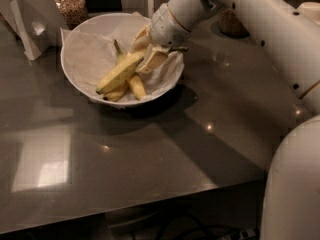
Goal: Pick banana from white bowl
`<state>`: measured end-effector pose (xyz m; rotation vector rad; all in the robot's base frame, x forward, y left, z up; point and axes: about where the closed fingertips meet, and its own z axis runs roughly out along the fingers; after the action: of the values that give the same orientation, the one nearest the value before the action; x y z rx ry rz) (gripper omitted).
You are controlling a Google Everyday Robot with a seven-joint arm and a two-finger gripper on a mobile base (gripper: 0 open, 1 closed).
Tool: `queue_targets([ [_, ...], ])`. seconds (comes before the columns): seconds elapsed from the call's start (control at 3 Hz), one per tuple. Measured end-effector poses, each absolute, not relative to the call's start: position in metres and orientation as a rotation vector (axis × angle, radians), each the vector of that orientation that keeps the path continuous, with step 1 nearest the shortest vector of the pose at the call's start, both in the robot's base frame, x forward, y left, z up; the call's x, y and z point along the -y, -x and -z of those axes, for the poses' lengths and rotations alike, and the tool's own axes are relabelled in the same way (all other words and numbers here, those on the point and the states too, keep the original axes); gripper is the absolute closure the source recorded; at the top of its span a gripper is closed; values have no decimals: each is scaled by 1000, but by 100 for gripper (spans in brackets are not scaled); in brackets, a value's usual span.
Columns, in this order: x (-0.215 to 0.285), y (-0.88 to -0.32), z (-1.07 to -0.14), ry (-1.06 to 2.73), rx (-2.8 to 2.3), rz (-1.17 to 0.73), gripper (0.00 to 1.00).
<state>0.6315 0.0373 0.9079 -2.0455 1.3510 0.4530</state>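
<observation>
The white bowl [80, 59], lined with crinkled white paper, stands at the back left of the dark table. The banana [119, 74], the longest and greenish-yellow, lies aslant in it from lower left to upper right. Its sticker does not show. Two shorter, yellower bananas [136, 86] lie under and beside it. A thin greenish stem [118, 48] points up behind them. My gripper [146, 51] reaches down into the bowl's right side. Its cream fingers [154, 59] close on either side of the banana's upper end, which they partly hide.
A glass jar with brown filling [72, 6] stands behind the bowl, and another [232, 21] stands at the back right behind my arm. A white folded card holder [27, 31] stands at the left. The table's front edge [150, 204] runs across the bottom.
</observation>
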Motion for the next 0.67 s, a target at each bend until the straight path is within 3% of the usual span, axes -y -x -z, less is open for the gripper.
queue_targets([
  [0.67, -40, -626, -904, 2059, -1336, -453, 100],
])
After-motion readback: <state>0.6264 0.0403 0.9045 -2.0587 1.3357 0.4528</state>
